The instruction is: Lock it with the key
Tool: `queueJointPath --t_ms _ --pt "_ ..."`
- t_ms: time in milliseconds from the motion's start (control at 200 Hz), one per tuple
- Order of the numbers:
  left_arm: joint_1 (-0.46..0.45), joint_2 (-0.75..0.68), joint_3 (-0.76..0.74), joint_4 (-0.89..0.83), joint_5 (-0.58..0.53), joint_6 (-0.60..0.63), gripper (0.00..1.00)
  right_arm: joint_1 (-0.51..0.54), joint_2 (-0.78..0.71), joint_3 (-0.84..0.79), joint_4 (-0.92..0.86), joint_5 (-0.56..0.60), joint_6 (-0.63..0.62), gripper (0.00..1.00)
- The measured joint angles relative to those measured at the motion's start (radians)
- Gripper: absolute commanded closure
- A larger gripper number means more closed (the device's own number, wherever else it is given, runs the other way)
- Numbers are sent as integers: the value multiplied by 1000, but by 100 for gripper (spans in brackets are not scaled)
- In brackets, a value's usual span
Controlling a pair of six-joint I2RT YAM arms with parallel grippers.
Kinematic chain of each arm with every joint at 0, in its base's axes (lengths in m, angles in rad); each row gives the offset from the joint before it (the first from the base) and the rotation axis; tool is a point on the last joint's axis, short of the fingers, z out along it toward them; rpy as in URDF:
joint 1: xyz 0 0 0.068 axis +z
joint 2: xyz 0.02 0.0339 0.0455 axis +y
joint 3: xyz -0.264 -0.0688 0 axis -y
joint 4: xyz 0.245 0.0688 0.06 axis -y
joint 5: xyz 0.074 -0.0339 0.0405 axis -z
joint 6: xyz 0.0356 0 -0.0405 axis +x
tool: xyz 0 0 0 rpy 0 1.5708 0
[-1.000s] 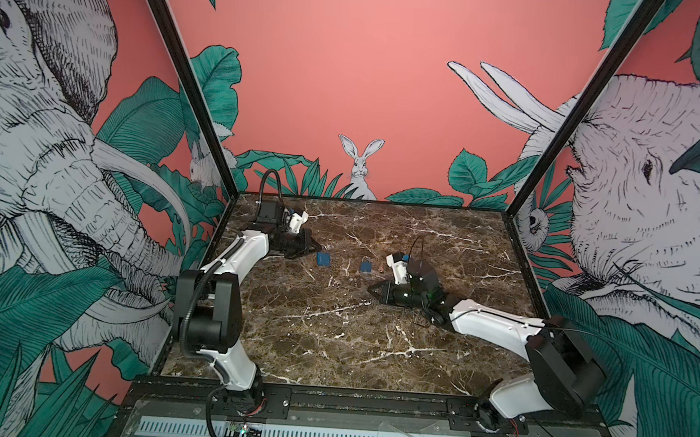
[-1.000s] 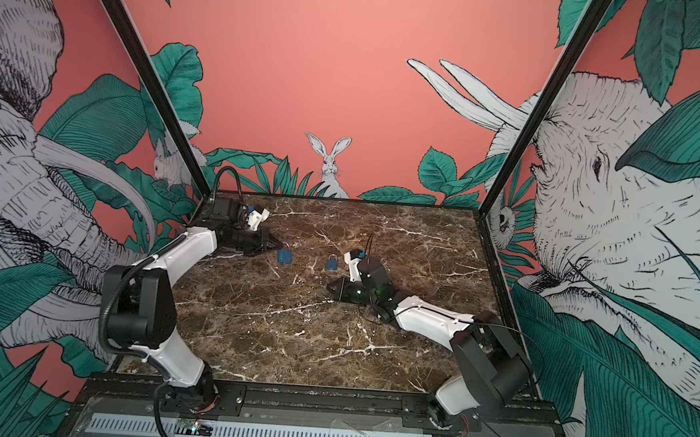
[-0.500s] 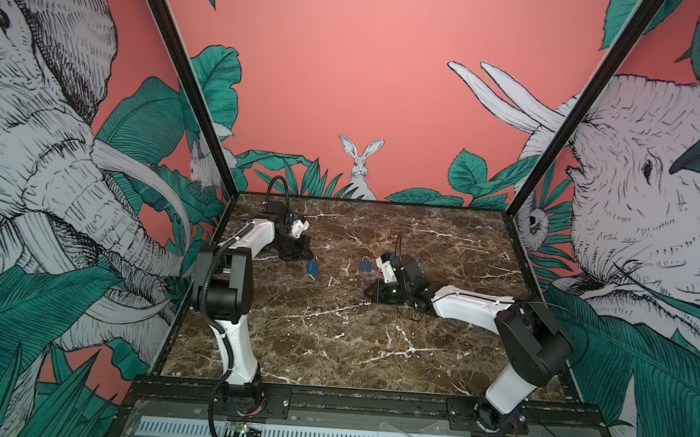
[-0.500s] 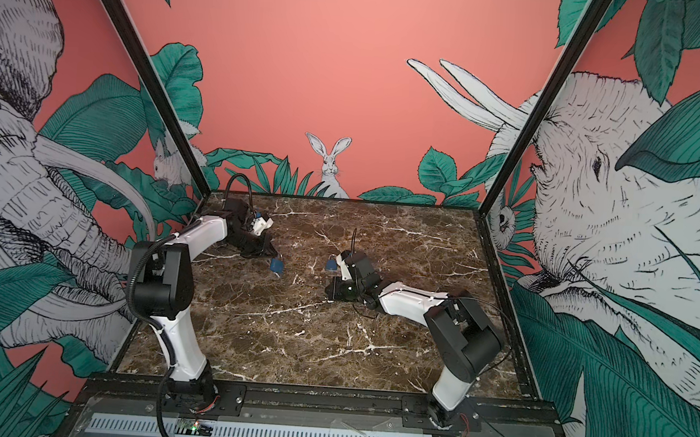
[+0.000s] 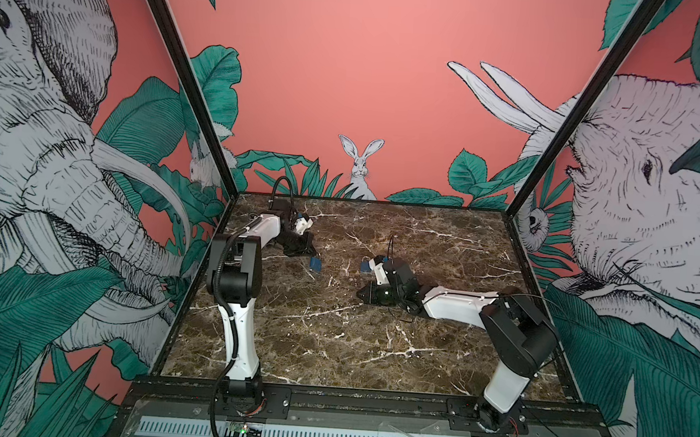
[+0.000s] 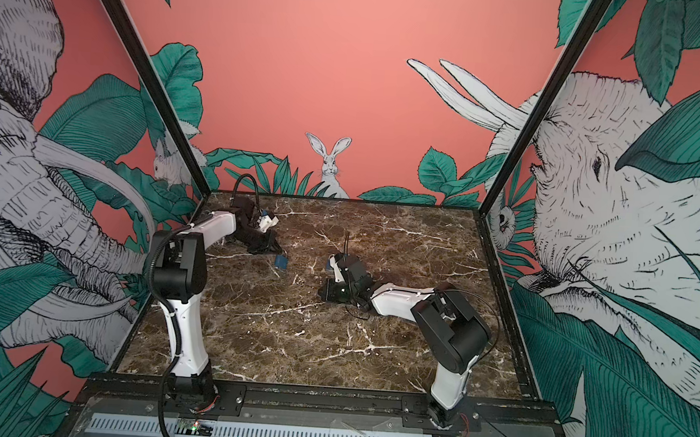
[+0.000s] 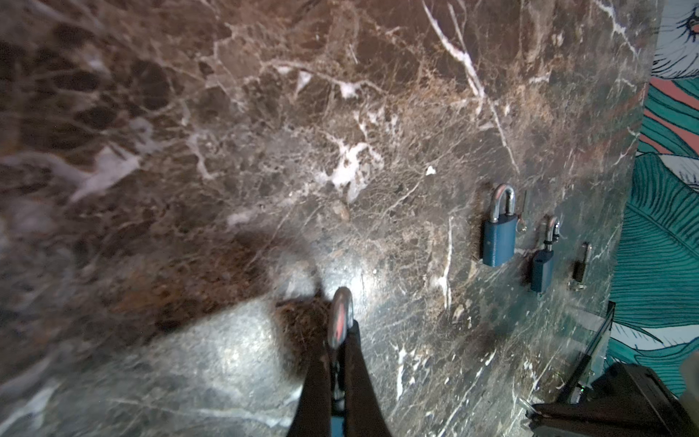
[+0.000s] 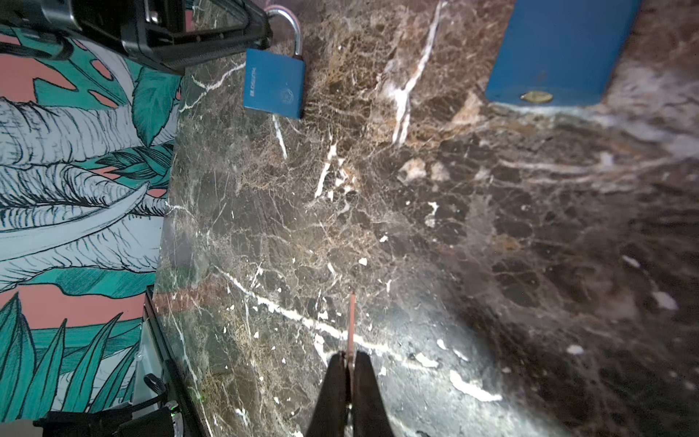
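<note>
Poking past left jaws, half-hidden padlock (image 7: 340,318).

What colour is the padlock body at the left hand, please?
Blue body, clearest in right wrist view.

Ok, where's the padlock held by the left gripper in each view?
Both top views: padlock left of centre, at the left gripper's tip.
Left wrist: mostly its shackle shows, pinched between the fingers.
Right wrist: whole padlock, at the gripper tip, near the mural wall.
Shared landmark: the left gripper on the shackle.
</note>
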Motion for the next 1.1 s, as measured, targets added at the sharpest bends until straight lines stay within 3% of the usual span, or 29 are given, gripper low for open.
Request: queueJointPath --t_ms 120,510,820,955,1100 --pt "2 9 15 -3 0 -2 100 0 39 25 26 9 16 100" --pt "6 63 87 -30 -32 -29 73 17 101 131 44 103 57 100" --pt "8 52 73 -21 -100 -74 68 40 255 332 9 156 85 100" --pt "11 -47 -38 6 -120 -118 68 54 322 432 -30 188 102 100" --pt "12 -282 -195 60 -126 -195 66 69 388 542 -67 228 123 100"
